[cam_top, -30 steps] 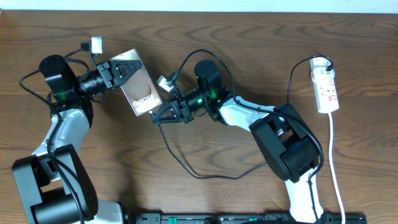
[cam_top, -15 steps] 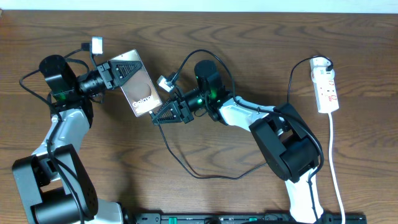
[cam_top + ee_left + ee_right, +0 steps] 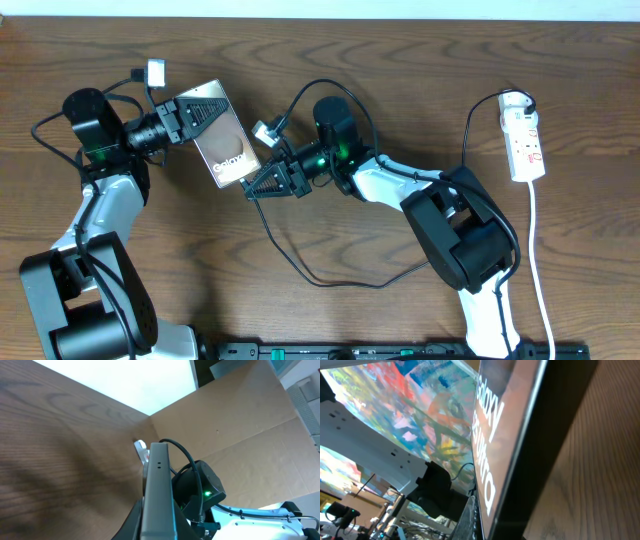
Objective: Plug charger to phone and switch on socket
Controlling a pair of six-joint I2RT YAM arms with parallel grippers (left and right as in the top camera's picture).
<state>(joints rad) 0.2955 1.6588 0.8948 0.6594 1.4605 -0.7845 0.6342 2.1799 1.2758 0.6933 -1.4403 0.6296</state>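
Socket [image 3: 525,140] by desk's [image 3: 400,60] right edge, well apart.
Clamps raised phone [image 3: 228,150] in left gripper [image 3: 197,111]; pinches charger [image 3: 300,268] in right gripper [image 3: 256,186] at phone's lower edge.

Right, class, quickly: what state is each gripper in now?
Left gripper: closed, holding the phone.
Right gripper: closed, apparently on the charger, at the phone's edge.

The phone [image 3: 225,135] is sitting between the jaws of the left gripper [image 3: 195,112], just before those of the right gripper [image 3: 255,184]; the cable [image 3: 300,266] is trailing behind the latter, the power strip [image 3: 526,142] lying well to their right.
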